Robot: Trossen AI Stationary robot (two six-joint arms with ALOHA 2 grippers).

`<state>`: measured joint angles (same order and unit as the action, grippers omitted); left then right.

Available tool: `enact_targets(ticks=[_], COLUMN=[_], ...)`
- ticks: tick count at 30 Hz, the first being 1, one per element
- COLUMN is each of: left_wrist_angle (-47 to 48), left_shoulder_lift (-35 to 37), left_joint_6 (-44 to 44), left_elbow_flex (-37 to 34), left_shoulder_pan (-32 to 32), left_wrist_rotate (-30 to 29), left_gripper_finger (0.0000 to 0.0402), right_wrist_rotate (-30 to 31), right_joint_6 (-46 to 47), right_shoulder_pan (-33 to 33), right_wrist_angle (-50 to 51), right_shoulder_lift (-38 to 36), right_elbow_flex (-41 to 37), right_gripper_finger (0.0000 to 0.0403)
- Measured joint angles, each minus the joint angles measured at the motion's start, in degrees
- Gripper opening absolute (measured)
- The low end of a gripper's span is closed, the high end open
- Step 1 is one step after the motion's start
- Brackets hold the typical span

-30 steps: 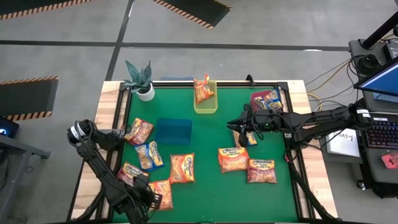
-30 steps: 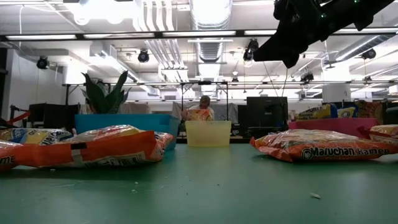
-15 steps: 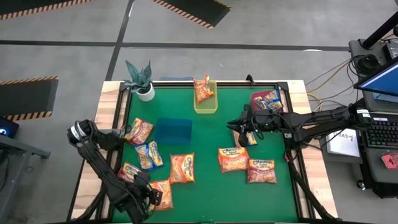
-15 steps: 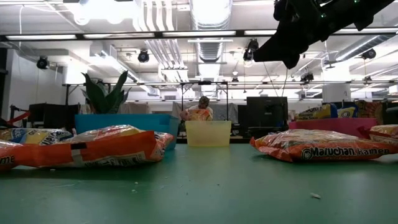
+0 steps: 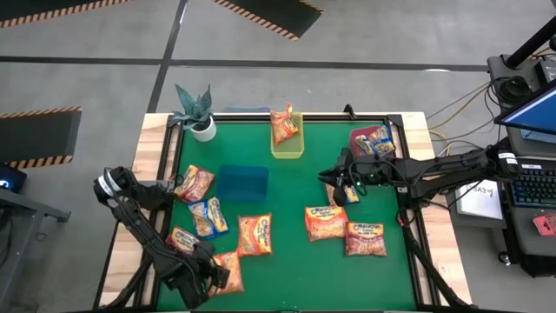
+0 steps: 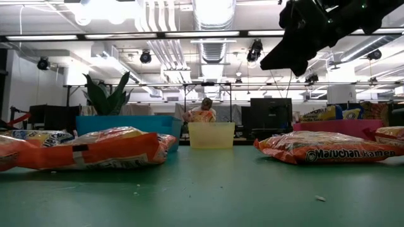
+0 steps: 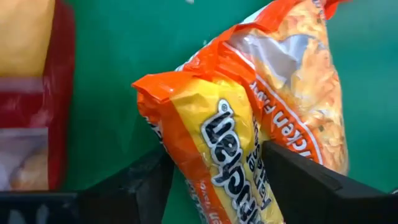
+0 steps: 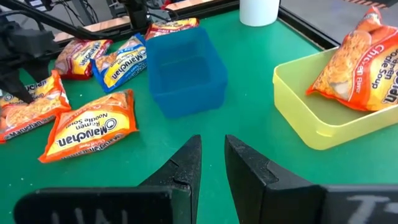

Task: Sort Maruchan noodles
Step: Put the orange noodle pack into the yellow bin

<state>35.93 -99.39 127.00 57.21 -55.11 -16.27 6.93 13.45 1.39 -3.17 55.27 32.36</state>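
Note:
Maruchan packets lie flat on the green table (image 5: pixel 287 261): an orange one (image 5: pixel 254 235), a blue-edged one (image 5: pixel 208 217), red-pink ones (image 5: pixel 182 239) (image 5: pixel 365 239), and more. My left gripper (image 5: pixel 213 276) is at the near left, closing on an orange-yellow packet (image 7: pixel 217 143). My right gripper (image 8: pixel 211 162) hovers high above the table's right middle, fingers a narrow gap apart with nothing between them. A blue-edged packet (image 5: pixel 348 193) lies under it. The yellow bin (image 5: pixel 287 149) holds an orange packet (image 8: pixel 364 62). My left gripper has the orange-yellow packet between its two fingers (image 7: pixel 143 183), which lie across the packet's narrow width near one sealed end (image 7: pixel 155 87). The plastic bulges and creases between the fingers. Whether the packet is lifted off the table does not show.
The blue bin (image 5: pixel 241 183) stands left of centre and the red bin (image 5: pixel 358 139) with packets at the far right. A potted plant (image 5: pixel 195 113) stands at the far left corner. Bare green lies in the table's middle and near side.
My right gripper has drifted slightly down and toward the table's right. My left gripper has shifted a little, and the orange packet's end at the near left has risen slightly.

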Motion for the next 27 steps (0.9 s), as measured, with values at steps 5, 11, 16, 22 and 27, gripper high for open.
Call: enact_targets(ticks=[5, 11, 16, 22, 27], left_wrist_angle=[0.4, 1.7, 6.0, 27.8, 43.1], left_shoulder_lift=[0.0, 0.1, 0.0, 0.0, 0.0], left_joint_6=[-4.7, -9.8, -19.4, -24.3, -26.7], left_elbow_flex=[0.0, 0.6, 4.5, 14.5, 23.4], left_shoulder_pan=[0.2, 0.2, 0.3, 1.0, 1.5], left_wrist_rotate=[-0.7, -0.9, -1.0, -10.3, -26.3], left_gripper_finger=[0.0163, 0.0066, 0.0036, 0.0032, 0.0031], right_wrist_rotate=[0.0, 0.1, 0.1, 0.6, 0.5], right_joint_6=[1.6, 2.7, 3.5, 3.5, 4.0], right_shoulder_pan=[0.0, 0.0, 0.0, 0.0, 0.0], right_wrist_angle=[0.0, -0.1, -0.2, -0.6, -4.2], right_shoulder_lift=[0.0, 0.0, 0.0, 0.0, 0.0], right_elbow_flex=[-0.7, -1.5, -2.3, -2.6, -3.0], right_gripper_finger=[0.0059, 0.0059, 0.0059, 0.0059, 0.0059])
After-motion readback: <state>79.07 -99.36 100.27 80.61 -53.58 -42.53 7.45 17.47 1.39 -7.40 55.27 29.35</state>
